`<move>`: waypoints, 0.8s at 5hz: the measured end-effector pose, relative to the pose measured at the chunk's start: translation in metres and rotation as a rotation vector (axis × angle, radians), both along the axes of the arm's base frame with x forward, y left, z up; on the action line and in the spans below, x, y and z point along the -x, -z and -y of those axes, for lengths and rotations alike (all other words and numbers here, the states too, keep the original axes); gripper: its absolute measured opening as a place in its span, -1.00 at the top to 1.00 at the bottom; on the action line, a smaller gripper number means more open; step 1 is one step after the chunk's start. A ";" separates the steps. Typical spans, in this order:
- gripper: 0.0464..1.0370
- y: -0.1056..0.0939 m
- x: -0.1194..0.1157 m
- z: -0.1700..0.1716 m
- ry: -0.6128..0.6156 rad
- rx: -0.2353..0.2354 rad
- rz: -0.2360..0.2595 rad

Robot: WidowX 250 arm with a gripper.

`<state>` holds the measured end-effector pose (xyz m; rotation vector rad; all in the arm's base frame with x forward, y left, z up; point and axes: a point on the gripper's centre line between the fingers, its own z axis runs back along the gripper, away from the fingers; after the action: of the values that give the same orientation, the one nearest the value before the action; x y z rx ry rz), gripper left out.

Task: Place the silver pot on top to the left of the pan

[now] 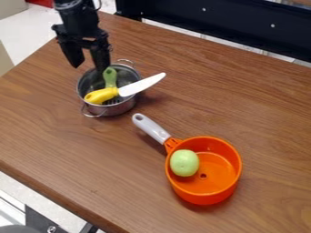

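Note:
The black gripper hangs at the upper left with its fingers apart and nothing visible between them. One finger is over the back left part of the silver pot, the other outside its rim to the left; whether either touches the pot I cannot tell. The pot stands upright and holds a green-handled utensil and a knife with a yellow handle, whose white blade sticks out over the right rim. Lower right of the pot is the orange pan, its grey-white handle angled toward the pot. A pale green round object lies inside the pan.
Everything stands on a brown wooden table, whose front left edge runs diagonally down the lower left. A dark rail runs behind the table at the upper right.

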<state>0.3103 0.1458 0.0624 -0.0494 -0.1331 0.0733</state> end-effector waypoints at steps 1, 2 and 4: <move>-0.92 -0.016 -0.003 0.010 -0.053 0.015 -0.002; -0.92 -0.025 -0.010 0.021 -0.078 0.018 -0.014; -0.92 -0.032 -0.025 0.052 -0.090 0.018 -0.020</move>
<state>0.3355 0.0934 0.0945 -0.0603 -0.1149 0.1653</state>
